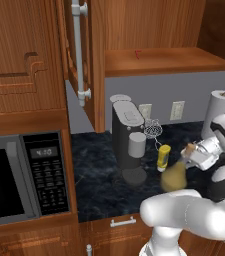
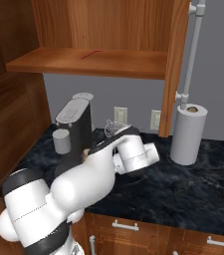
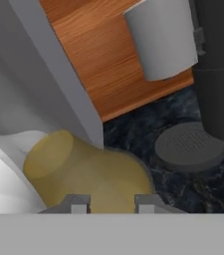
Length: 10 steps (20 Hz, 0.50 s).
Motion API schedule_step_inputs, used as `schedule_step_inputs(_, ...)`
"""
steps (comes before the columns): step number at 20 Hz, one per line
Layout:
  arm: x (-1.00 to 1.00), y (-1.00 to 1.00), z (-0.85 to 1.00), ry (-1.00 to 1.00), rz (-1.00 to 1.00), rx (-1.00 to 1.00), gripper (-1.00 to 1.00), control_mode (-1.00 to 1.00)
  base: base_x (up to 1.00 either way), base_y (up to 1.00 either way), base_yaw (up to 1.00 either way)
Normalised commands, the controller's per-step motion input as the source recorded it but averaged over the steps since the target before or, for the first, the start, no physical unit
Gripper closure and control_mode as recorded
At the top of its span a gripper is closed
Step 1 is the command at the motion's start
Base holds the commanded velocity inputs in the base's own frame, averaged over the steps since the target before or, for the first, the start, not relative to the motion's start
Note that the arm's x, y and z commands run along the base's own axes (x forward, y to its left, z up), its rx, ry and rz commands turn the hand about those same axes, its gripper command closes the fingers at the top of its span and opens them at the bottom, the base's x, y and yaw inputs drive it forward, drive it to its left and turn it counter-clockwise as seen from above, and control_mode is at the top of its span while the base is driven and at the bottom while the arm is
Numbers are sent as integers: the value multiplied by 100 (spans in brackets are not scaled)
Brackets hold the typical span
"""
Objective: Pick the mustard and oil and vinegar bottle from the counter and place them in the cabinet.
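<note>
The cabinet (image 1: 149,60) hangs above the work area with its door (image 1: 81,55) swung open, the long silver bar handle (image 1: 77,50) facing out; its shelf board (image 2: 88,62) is bare wood apart from a thin red mark. A microwave (image 1: 24,177) sits built in at the left under a panelled cabinet. The surface (image 2: 183,184) is dark marbled stone over wooden drawers.

A black coffee machine (image 1: 126,140) stands at the back of the surface with a grey cup (image 1: 137,144) in its bay, above the round drip tray (image 3: 190,147). A white paper towel roll (image 2: 187,133) stands upright well to the right, near the wall. A small wire whisk (image 1: 153,131) lies by the wall sockets.

The oil and vinegar bottle (image 1: 175,176) is tilted steeply, its olive-gold base low and toward the camera, its cork end (image 1: 189,148) up at the hand (image 1: 191,156). In the hand view the round base (image 3: 91,174) lies directly beyond the two fingertips (image 3: 76,203). The hand is clamped on the bottle at its neck (whether the base touches the surface cannot be told).

The mustard (image 1: 163,157) stands upright on the surface, just beside the tilted bottle and to the right of the coffee machine.
</note>
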Motion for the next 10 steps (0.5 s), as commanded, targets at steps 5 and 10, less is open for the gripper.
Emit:
schedule_step_inputs(5,-44,23,16,-8,-4,0,100,-100,0,0,0)
schedule_step_inputs(10,-34,21,13,-9,-13,0,100,-100,0,0,0)
